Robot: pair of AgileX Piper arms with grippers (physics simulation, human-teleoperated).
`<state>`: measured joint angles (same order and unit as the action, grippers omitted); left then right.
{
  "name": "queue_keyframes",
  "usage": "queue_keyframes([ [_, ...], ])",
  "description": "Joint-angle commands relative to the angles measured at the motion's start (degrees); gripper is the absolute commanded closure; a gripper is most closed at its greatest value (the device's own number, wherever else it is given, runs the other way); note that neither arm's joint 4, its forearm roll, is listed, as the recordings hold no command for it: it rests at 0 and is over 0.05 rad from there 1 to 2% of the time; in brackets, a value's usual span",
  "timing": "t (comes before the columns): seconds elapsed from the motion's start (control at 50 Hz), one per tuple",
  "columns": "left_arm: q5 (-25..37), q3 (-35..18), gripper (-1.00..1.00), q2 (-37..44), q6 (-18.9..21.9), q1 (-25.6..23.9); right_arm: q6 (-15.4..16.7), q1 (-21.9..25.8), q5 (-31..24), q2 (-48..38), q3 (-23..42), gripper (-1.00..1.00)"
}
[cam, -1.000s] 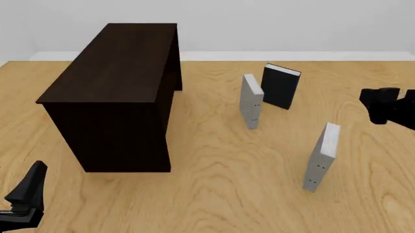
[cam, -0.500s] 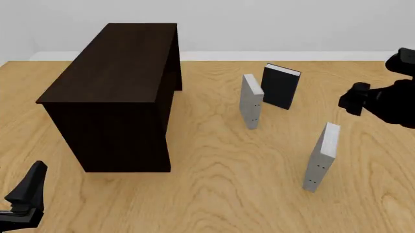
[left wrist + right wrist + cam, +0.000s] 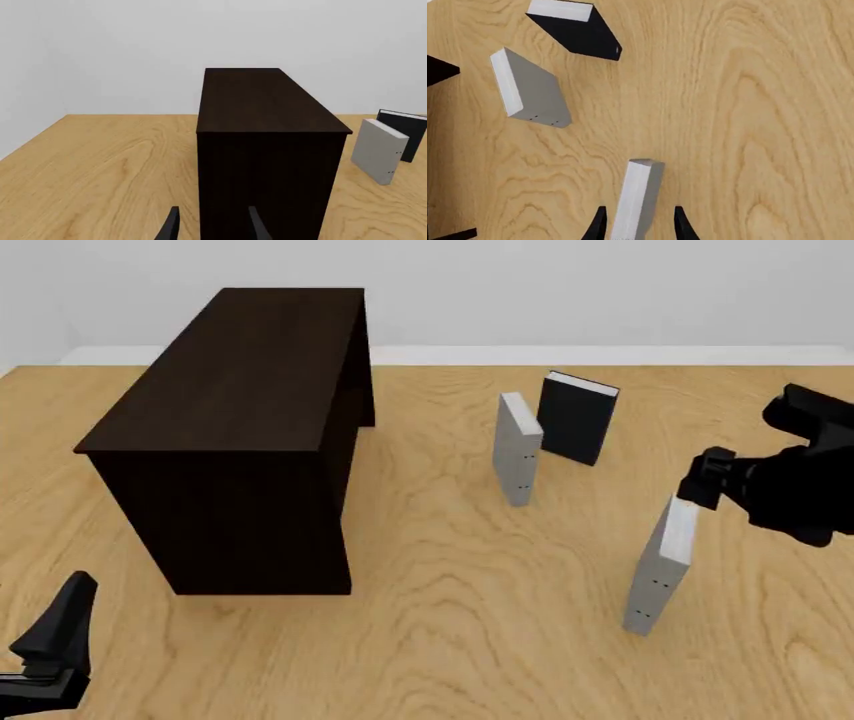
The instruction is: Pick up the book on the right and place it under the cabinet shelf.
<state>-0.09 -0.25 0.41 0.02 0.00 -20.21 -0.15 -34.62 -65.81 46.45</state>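
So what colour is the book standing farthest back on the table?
Black cover, white page edges; the black book shows best in the front view.

Wooden counter (image 3: 441,640) with a light, wavy grain, bearing two upright books that stand near each other toward its far side. The black-covered book (image 3: 578,418) stands farther back, white page edges uppermost. The second grey book (image 3: 517,450) stands just in front and to the left, two small dark dots low on its spine. A pale wall (image 3: 534,290) rises behind.
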Motion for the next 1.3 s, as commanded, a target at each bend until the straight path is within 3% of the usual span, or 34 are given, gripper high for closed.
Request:
queue_keyframes([
  [0.02, 0.0, 0.0, -1.0, -0.01, 0.02, 0.0, -4.41, 0.31, 1.52, -0.99, -3.49, -1.0],
  [0.32, 0.0, 0.0, -1.0, 0.0, -0.01, 0.0, -8.43, 2.6, 4.4, -1.17, -5.9, -1.0],
  [0.86, 0.0, 0.01, -1.0, 0.04, -0.12, -0.04, -10.66, 4.97, 9.95, -4.12, -10.74, -1.0],
  [1.24, 0.0, 0.0, -1.0, 0.0, 0.0, 0.0, -11.51, 6.77, 11.8, -6.97, -10.27, -1.0],
  [1.26, 0.0, 0.0, -1.0, 0.0, 0.0, 0.0, -11.15, 6.37, 11.6, -6.83, -10.12, 1.0],
  [1.3, 0.0, 0.0, -1.0, 0.0, 0.0, 0.0, -10.95, 6.39, 11.36, -6.4, -10.18, 1.0],
])
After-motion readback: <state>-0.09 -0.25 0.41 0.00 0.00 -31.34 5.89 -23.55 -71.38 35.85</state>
